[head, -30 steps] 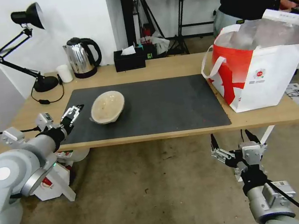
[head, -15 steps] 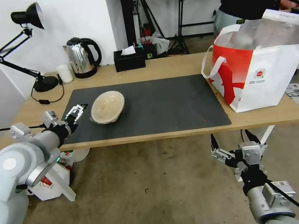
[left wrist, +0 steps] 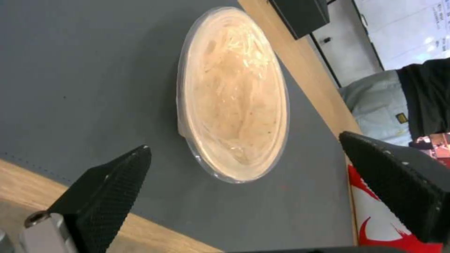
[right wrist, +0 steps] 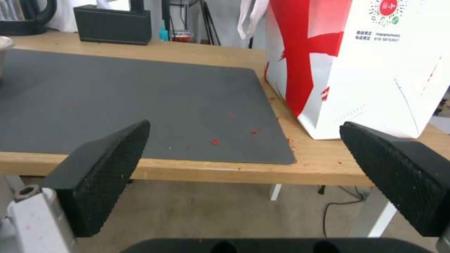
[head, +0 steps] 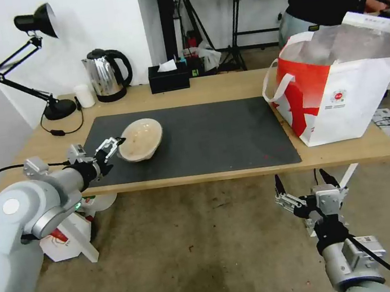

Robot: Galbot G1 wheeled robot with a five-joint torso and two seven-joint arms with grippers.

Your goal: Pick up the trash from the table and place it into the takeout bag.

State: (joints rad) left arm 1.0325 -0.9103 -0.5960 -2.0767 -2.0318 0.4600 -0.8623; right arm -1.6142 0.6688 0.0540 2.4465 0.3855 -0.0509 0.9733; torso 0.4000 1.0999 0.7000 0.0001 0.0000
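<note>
Risk of thin bowl rim slipping or flexing between spread fingers of left hand; right hand parked open below bench.

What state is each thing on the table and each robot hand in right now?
Shallow beige plastic bowl: tilted on the dark grey mat, not gripped.
Red-and-white takeout bag: upright, mouth open.
Steel kettle: upright, lid shut.
Black desk lamp: unlit.
Left hand: open, at the bowl's rim.
Right hand: open, below the table edge.
</note>
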